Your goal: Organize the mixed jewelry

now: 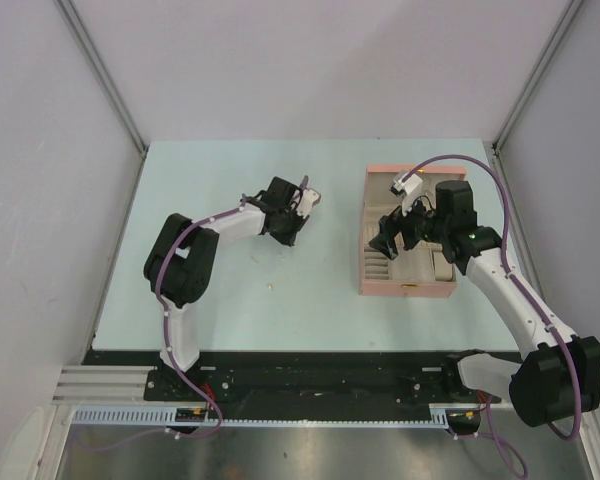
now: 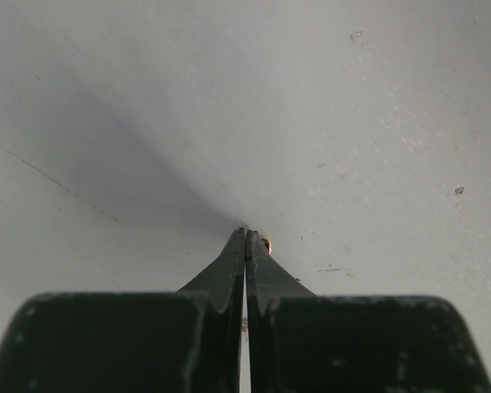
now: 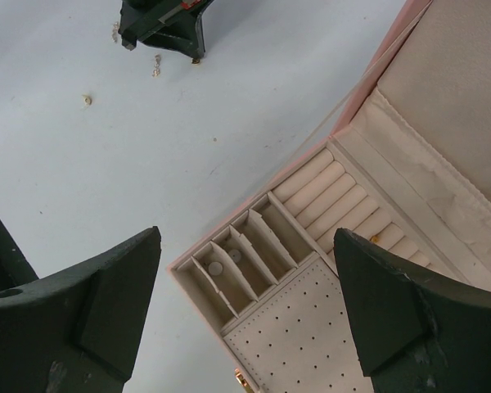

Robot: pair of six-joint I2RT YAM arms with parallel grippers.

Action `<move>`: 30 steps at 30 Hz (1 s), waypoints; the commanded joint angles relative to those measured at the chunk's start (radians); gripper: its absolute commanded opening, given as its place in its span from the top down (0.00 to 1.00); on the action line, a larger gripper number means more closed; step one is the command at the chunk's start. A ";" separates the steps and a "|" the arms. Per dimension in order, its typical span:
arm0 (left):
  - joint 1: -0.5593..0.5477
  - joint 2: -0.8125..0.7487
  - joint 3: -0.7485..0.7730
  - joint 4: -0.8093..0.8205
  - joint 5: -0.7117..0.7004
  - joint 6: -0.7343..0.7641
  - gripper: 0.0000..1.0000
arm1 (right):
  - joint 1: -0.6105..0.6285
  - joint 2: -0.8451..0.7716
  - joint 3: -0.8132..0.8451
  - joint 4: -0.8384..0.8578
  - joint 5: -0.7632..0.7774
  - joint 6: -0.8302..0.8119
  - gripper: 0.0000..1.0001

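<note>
Our left end effector (image 2: 245, 239) is pressed tight together down at the surface (image 2: 376, 123), with a tiny gold piece (image 2: 266, 244) right at its tip, perhaps pinched. Our right end effector (image 3: 245, 246) hangs wide open and empty over the pink box (image 1: 405, 291). Two pale beads (image 3: 216, 268) sit in its slots, and loose specks (image 3: 87, 100) lie out on the surface.

White arms (image 1: 230, 222) carry black joints and purple cables (image 1: 461, 157).
</note>
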 commanded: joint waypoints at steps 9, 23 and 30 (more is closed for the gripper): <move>-0.004 -0.086 0.006 -0.016 0.123 -0.034 1.00 | -0.005 -0.014 0.000 0.018 -0.048 -0.003 0.05; 0.117 -0.249 0.066 0.036 0.755 -0.381 1.00 | 0.012 -0.051 0.026 0.197 -0.216 0.057 0.00; 0.142 -0.301 0.030 0.388 0.945 -0.787 1.00 | 0.050 -0.009 0.078 0.341 -0.258 0.140 0.00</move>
